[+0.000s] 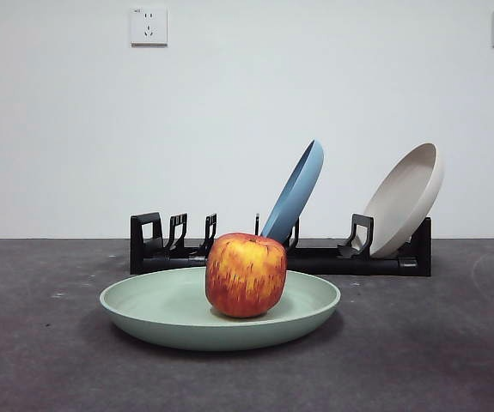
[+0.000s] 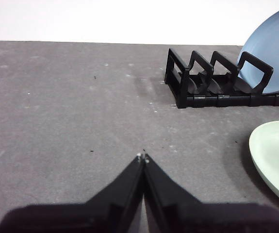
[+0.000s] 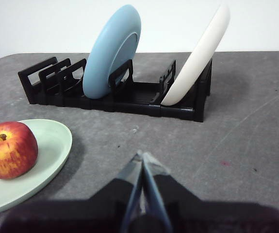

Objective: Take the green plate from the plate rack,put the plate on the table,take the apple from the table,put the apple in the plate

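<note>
The green plate (image 1: 186, 319) lies flat on the dark grey table (image 1: 436, 343) in front of the black plate rack (image 1: 315, 257). The red and yellow apple (image 1: 246, 275) sits upright in the plate. The plate's edge shows in the left wrist view (image 2: 275, 155). The right wrist view shows the plate (image 3: 52, 145) with the apple (image 3: 9, 149) in it. My left gripper (image 2: 143, 158) is shut and empty, over bare table, away from the plate. My right gripper (image 3: 142, 156) is shut and empty, beside the plate. Neither gripper shows in the front view.
A blue plate (image 1: 296, 190) and a beige plate (image 1: 405, 199) lean in the rack. They also show in the right wrist view, blue plate (image 3: 111, 51), beige plate (image 3: 197, 58). Two wall sockets (image 1: 148, 26) sit high on the white wall.
</note>
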You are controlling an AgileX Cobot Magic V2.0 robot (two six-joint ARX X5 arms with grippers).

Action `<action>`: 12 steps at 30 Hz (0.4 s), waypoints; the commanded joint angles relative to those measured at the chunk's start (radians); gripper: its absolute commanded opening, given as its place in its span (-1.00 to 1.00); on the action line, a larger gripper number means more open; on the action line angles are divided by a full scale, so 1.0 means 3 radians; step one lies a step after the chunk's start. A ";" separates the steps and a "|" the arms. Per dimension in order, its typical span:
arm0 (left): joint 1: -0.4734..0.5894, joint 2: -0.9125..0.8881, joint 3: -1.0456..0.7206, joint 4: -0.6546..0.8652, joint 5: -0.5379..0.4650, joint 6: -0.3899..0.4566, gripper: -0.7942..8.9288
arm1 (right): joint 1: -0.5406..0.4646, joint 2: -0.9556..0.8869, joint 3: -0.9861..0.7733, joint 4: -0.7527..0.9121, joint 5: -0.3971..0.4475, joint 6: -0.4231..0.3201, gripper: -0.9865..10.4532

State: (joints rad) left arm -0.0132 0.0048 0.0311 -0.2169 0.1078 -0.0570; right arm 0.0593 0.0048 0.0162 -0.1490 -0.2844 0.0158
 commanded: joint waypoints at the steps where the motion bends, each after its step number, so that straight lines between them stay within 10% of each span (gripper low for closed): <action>1: 0.0013 -0.0009 -0.0041 -0.0005 0.0001 -0.0022 -0.84 | 0.0003 -0.0013 -0.0036 -0.0050 0.0005 0.0201 -0.83; 12: 0.0013 -0.0009 -0.0041 -0.0005 0.0001 -0.0022 -0.84 | 0.0003 -0.0010 -0.0034 -0.0042 0.0008 0.0331 -0.83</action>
State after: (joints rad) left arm -0.0132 0.0048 0.0311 -0.2169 0.1078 -0.0570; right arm 0.0593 0.0048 0.0166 -0.1490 -0.2848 0.1017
